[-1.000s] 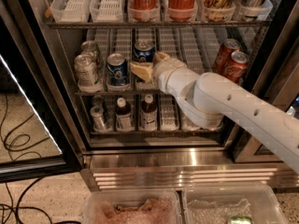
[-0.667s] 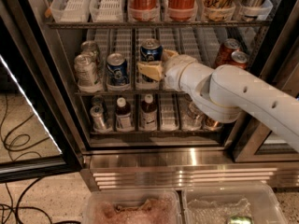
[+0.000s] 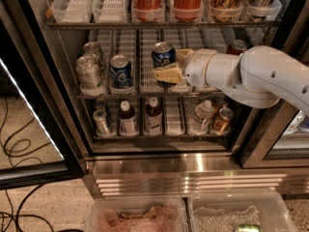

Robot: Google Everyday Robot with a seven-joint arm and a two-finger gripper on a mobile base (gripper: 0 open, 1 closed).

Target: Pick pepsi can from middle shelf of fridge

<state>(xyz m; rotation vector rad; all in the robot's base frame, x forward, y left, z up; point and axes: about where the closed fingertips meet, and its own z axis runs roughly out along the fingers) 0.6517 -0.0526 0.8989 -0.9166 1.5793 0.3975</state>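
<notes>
**Camera view, fridge [image 3: 193,170] with its door open.** The gripper [image 3: 168,65] sits at the front of the middle shelf [image 3: 126,95]. Its cream jaws pinch the pepsi can [image 3: 163,53] from the front and from behind.

Compared with a second ago, gripper and can have shifted together toward the right. The can now leans with its silver top tipped left, and its base is apparently off the white lane tray. This suggests the grasp has held and withdrawal is under way, though the can is not yet out of the fridge. A second blue can [image 3: 120,70] and the silver-grey cans [image 3: 89,72] stand untouched to the left.

Hidden: the can's lower part lies behind the lower jaw, so contact there is inferred. The white arm [image 3: 260,76] covers most of a red Coca-Cola can [image 3: 237,46] and the shelf's right lanes.
</notes>
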